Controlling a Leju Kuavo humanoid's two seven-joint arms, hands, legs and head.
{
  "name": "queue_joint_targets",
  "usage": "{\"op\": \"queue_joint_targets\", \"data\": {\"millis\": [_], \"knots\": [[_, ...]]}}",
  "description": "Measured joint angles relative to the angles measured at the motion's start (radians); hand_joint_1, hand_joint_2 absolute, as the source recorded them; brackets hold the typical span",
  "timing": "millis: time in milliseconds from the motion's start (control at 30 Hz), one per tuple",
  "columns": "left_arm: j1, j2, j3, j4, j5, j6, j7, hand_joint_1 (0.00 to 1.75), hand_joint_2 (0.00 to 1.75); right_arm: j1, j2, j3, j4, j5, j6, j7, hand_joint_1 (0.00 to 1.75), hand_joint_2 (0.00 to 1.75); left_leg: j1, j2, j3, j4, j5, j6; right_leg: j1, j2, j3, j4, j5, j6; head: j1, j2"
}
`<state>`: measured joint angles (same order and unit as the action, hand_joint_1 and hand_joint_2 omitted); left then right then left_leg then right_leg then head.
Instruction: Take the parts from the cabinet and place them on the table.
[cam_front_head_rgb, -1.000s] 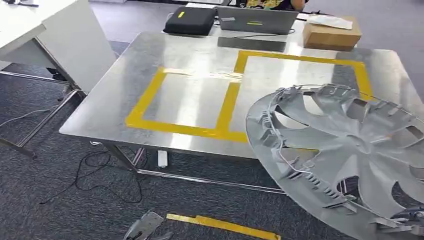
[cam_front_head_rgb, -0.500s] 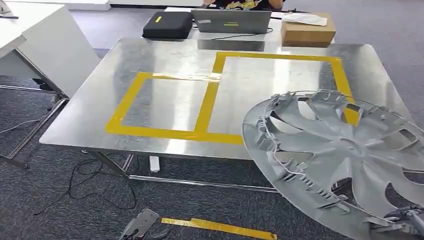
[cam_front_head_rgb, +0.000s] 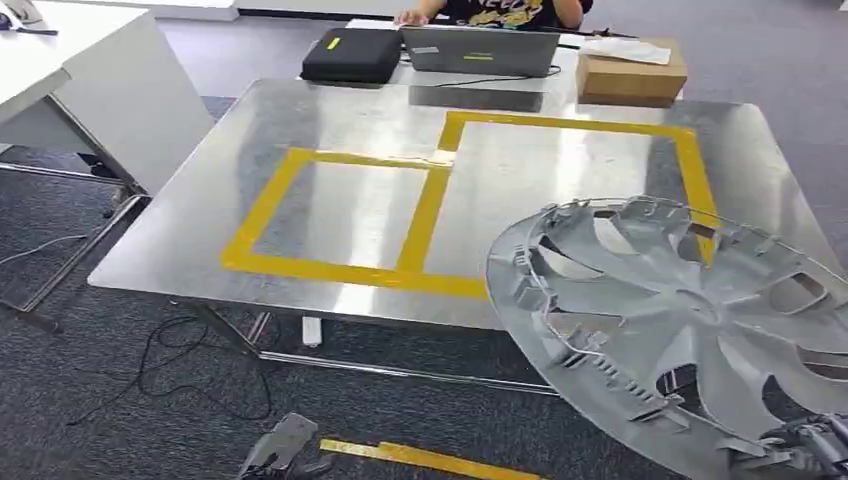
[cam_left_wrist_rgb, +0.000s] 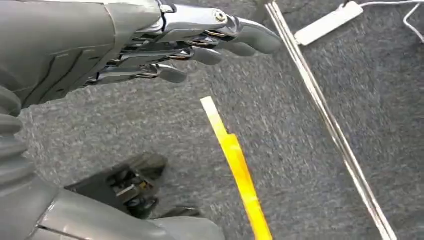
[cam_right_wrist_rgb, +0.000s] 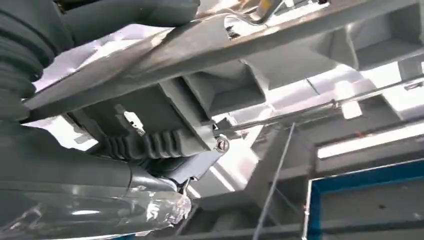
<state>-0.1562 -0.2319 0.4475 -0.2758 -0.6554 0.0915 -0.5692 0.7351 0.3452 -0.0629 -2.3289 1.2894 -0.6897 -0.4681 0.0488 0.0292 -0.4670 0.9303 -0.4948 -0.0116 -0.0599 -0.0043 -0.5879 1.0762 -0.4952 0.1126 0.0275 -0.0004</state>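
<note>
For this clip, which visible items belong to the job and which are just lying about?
Job:
- wheel cover, held by the right hand above the table's near right corner
- metal table, with yellow tape squares

Lying about:
- laptop
- black bag
- cardboard box
- floor cables
- white desk

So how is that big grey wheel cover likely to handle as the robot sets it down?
The wheel cover looks like thin moulded plastic with open spokes, so probably light but slightly flexible. The right hand holds only its rim, so it may sag or swing. The small rim clips look breakable.
</note>
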Motion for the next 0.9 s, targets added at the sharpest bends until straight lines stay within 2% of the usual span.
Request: {"op": "queue_joint_targets", "data": {"millis": [33,67,100,133,167,200,233,267,300,333,367,400,433,467,500,533,567,600,633,667,700,733,767,800,867,900], "knots": [[0.0,0.0,0.0,0.0,0.0,-0.001,0.0,0.0,1.75,0.0,0.0,0.0,0.002,0.001,0.0,-0.002,1.75,1.75,0.005,0.001,0.001,0.015,-0.013,-0.019,-0.009,0.002,0.03,-0.066,0.023,0.022,0.0,0.0],[-0.003,0.01,0.002,0.0,0.0,-0.001,0.0,0.0,1.75,-0.002,0.0,0.0,0.01,0.002,0.001,-0.002,1.75,1.75,0.0,-0.001,0.003,0.023,-0.02,-0.033,0.002,0.013,0.02,-0.056,-0.014,0.029,0.016,0.0],[-0.006,0.003,0.002,0.0,-0.001,-0.002,-0.001,0.0,1.75,-0.001,0.0,0.001,0.011,0.002,0.0,-0.003,1.75,1.75,-0.002,-0.001,-0.012,0.043,-0.027,-0.038,0.001,0.011,0.019,-0.054,-0.05,-0.027,0.023,0.0],[-0.007,0.005,0.002,0.0,-0.001,-0.002,-0.001,0.0,1.75,0.005,0.001,0.001,0.011,0.003,-0.001,-0.003,1.75,1.75,-0.002,-0.001,-0.016,0.045,-0.038,-0.043,0.0,0.018,0.021,-0.037,-0.033,-0.048,0.006,0.0],[-0.006,0.005,0.002,0.0,-0.001,-0.002,-0.001,0.0,1.75,0.006,0.002,0.002,0.013,0.006,0.0,-0.001,1.75,1.75,0.001,-0.002,-0.01,0.049,-0.04,-0.048,0.0,0.016,0.019,-0.027,-0.042,-0.058,0.002,0.0],[-0.006,0.005,0.002,0.0,-0.001,-0.002,-0.001,0.0,1.75,0.007,0.002,0.0,0.015,0.006,0.0,0.001,1.75,1.75,0.004,-0.004,-0.008,0.049,-0.048,-0.054,0.001,0.019,0.027,-0.02,-0.045,-0.063,0.002,0.0],[-0.007,0.005,0.002,0.0,-0.001,-0.002,-0.001,0.0,1.75,0.011,0.003,0.001,0.014,0.007,-0.001,0.0,1.75,1.75,0.006,-0.006,-0.014,0.071,-0.044,-0.054,0.005,0.019,0.032,-0.022,-0.049,-0.068,-0.005,0.0],[-0.01,0.005,0.002,0.0,-0.001,-0.002,-0.001,0.0,1.75,0.011,0.004,0.002,0.014,0.008,-0.001,-0.002,1.75,1.75,0.005,-0.01,-0.044,0.123,-0.051,-0.049,0.007,0.017,0.041,-0.024,-0.054,-0.07,-0.01,0.0],[-0.012,0.003,0.002,0.0,-0.001,-0.002,-0.001,0.0,1.75,0.01,0.004,0.003,0.014,0.008,-0.001,-0.003,1.75,1.75,0.001,-0.01,-0.095,0.205,-0.073,-0.046,0.011,0.017,0.047,-0.027,-0.058,-0.074,-0.011,0.0],[-0.012,0.003,0.002,0.0,-0.001,-0.002,-0.001,0.0,1.75,0.01,0.004,0.005,0.014,0.009,-0.001,-0.003,1.75,1.75,-0.005,-0.01,-0.153,0.292,-0.108,-0.044,0.016,0.018,0.053,-0.028,-0.062,-0.077,-0.013,0.0],[-0.01,0.003,0.002,0.0,0.0,-0.002,-0.001,0.0,1.75,0.011,0.004,0.005,0.015,0.01,-0.001,-0.003,1.75,1.75,-0.012,-0.01,-0.203,0.357,-0.139,-0.039,0.022,0.02,0.059,-0.028,-0.066,-0.079,-0.012,0.0],[-0.008,0.003,0.002,0.0,0.0,-0.001,-0.001,0.0,1.75,0.012,0.004,0.006,0.015,0.012,-0.001,-0.002,1.75,1.75,-0.019,-0.011,-0.238,0.387,-0.156,-0.029,0.029,0.024,0.067,-0.028,-0.072,-0.083,-0.013,0.0],[-0.007,0.004,0.003,0.0,0.005,0.002,0.0,0.0,1.75,0.014,0.004,0.006,0.015,0.015,-0.001,-0.001,1.75,1.75,-0.029,-0.013,-0.256,0.379,-0.154,-0.012,0.037,0.029,0.079,-0.029,-0.081,-0.089,-0.013,0.0],[-0.007,0.003,0.004,0.0,0.007,0.003,0.0,0.0,1.75,0.015,0.005,0.008,0.015,0.015,-0.001,0.0,1.75,1.75,-0.043,-0.016,-0.258,0.34,-0.126,0.011,0.046,0.033,0.092,-0.031,-0.09,-0.095,-0.013,0.0],[-0.007,0.003,0.005,0.0,0.008,0.005,0.0,0.0,1.75,0.016,0.005,0.011,0.015,0.016,-0.001,0.003,1.75,1.75,-0.058,-0.022,-0.249,0.278,-0.074,0.039,0.057,0.035,0.107,-0.036,-0.099,-0.1,-0.016,0.0],[-0.007,0.003,0.005,0.0,0.009,0.005,0.001,0.0,1.75,0.018,0.005,0.015,0.017,0.016,-0.001,0.007,1.75,1.75,-0.077,-0.033,-0.239,0.208,-0.005,0.072,0.065,0.036,0.122,-0.044,-0.104,-0.106,-0.02,0.0],[-0.005,0.013,0.008,0.0,0.01,0.007,0.001,0.0,1.75,0.02,0.005,0.017,0.022,0.015,-0.001,0.012,1.75,1.75,-0.105,-0.05,-0.234,0.144,0.085,0.115,0.06,0.037,0.116,-0.05,-0.11,-0.109,-0.013,0.0],[-0.002,0.014,0.011,0.0,0.01,0.008,0.001,0.0,1.75,0.017,0.005,0.018,0.028,0.015,0.0,0.013,1.75,1.75,-0.108,-0.071,-0.238,0.144,0.085,0.129,0.064,0.049,0.132,-0.054,-0.117,-0.103,0.006,0.0],[0.0,0.01,0.013,0.0,0.01,0.009,0.001,0.0,1.75,0.019,0.006,0.021,0.031,0.014,0.0,0.014,1.75,1.75,-0.114,-0.062,-0.222,0.126,0.09,0.111,0.059,0.048,0.124,-0.059,-0.12,-0.1,-0.001,0.0],[0.0,0.008,0.015,0.0,0.01,0.01,0.002,0.0,1.75,0.022,0.006,0.023,0.033,0.01,0.0,0.016,1.75,1.75,-0.115,-0.065,-0.218,0.123,0.092,0.113,0.054,0.053,0.132,-0.072,-0.121,-0.097,-0.01,0.0],[-0.004,0.01,0.016,0.0,0.011,0.01,0.002,0.0,1.75,0.028,0.006,0.024,0.037,0.001,-0.001,0.024,1.75,1.75,-0.115,-0.064,-0.21,0.111,0.091,0.114,0.055,0.053,0.14,-0.085,-0.121,-0.093,-0.011,0.0],[-0.008,0.006,0.017,0.0,0.011,0.01,0.001,0.0,1.75,0.033,0.006,0.029,0.04,-0.009,-0.001,0.041,1.75,1.75,-0.104,-0.06,-0.189,0.083,0.093,0.11,0.062,0.051,0.157,-0.093,-0.129,-0.09,-0.016,0.001],[-0.011,0.005,0.018,-0.001,0.014,0.011,0.0,0.0,1.75,0.04,0.002,0.035,0.046,-0.021,-0.001,0.065,1.75,1.75,-0.098,-0.057,-0.165,0.064,0.093,0.105,0.064,0.027,0.156,-0.069,-0.144,-0.087,-0.007,0.0],[-0.013,0.003,0.018,-0.001,0.014,0.01,0.0,0.0,1.75,0.039,0.0,0.037,0.051,-0.023,-0.001,0.075,1.75,1.75,-0.094,-0.056,-0.155,0.056,0.092,0.106,0.063,0.02,0.126,-0.017,-0.17,-0.082,-0.003,0.0],[-0.012,-0.002,0.019,-0.001,0.014,0.01,0.0,0.0,1.75,0.04,-0.006,0.041,0.06,-0.027,-0.001,0.085,1.75,1.75,-0.089,-0.051,-0.149,0.056,0.079,0.095,0.057,0.016,0.016,0.146,-0.23,-0.068,-0.004,0.0],[-0.01,-0.002,0.019,-0.001,0.014,0.01,0.0,0.0,1.75,0.041,-0.008,0.042,0.065,-0.027,-0.001,0.085,1.75,1.75,-0.087,-0.048,-0.145,0.056,0.073,0.091,0.052,0.015,-0.034,0.206,-0.24,-0.061,-0.005,0.0]]}}
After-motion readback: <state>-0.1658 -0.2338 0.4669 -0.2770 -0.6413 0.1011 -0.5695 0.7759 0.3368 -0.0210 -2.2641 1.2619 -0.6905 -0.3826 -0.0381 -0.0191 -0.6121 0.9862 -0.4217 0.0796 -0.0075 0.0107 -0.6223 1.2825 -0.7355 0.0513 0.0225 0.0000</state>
